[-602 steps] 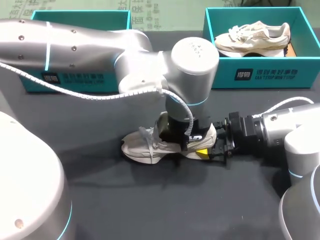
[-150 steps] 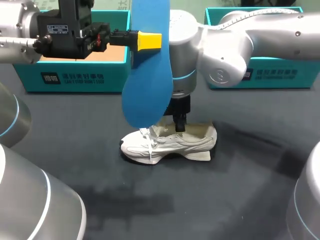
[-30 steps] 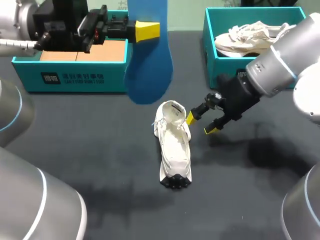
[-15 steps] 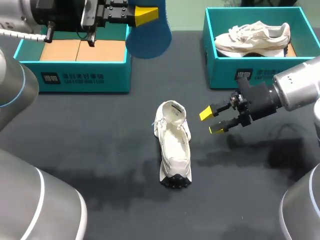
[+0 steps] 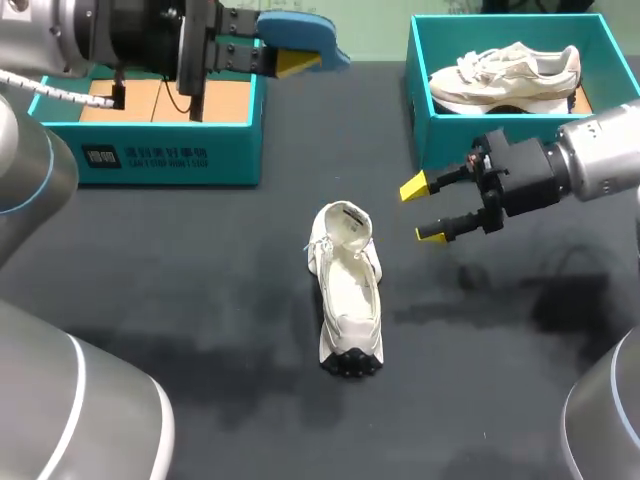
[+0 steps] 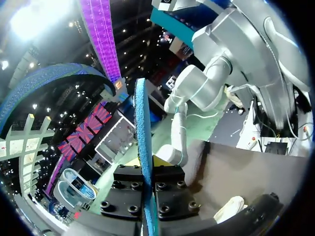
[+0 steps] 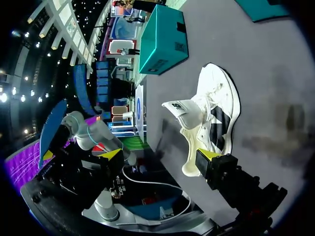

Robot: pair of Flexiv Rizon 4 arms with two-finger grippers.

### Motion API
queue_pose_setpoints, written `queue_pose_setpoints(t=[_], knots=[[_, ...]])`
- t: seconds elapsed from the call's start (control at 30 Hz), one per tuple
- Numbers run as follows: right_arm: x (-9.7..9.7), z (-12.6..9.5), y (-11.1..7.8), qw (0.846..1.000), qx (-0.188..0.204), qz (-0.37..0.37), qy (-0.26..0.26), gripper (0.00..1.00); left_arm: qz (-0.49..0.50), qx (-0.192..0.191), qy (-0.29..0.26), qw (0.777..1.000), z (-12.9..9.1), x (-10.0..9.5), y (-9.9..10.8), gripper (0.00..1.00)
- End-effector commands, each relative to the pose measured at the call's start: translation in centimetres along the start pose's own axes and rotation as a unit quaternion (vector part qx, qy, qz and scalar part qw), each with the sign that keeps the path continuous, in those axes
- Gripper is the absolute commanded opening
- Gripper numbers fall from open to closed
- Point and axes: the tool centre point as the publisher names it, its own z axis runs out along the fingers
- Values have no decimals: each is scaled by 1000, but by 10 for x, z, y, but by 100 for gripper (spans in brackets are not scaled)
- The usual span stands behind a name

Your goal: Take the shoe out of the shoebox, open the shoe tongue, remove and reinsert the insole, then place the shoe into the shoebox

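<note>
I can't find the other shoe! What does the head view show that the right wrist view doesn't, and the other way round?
Only the head view shows the second shoe lying in the right shoebox. Only the right wrist view shows the dark patches on the side of the shoe on the table. Both show that shoe, the left shoebox and the blue insole, shut in the left jaws.

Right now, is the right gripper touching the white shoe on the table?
Apart. The head view shows bare dark table between the open right gripper and the side of the shoe.
</note>
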Motion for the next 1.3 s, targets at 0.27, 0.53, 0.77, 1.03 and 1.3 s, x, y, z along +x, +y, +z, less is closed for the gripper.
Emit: queue_pose_setpoints(t=[0.27,0.53,0.77,1.03,1.3], knots=[[-1,-1,-1,1000,-1,0,0,100,127,14,-13,992,-2,8,3,0],[11,-4,14,1000,-19,20,-4,100,200,-27,33,979,-10,35,56,0],[24,-8,31,998,-45,38,9,100,247,-27,46,967,-19,48,83,0],[26,-10,40,996,-67,49,35,100,319,-24,38,947,-23,63,94,0],[26,-10,40,996,-67,49,35,100,319,-24,38,947,-23,63,94,0]])
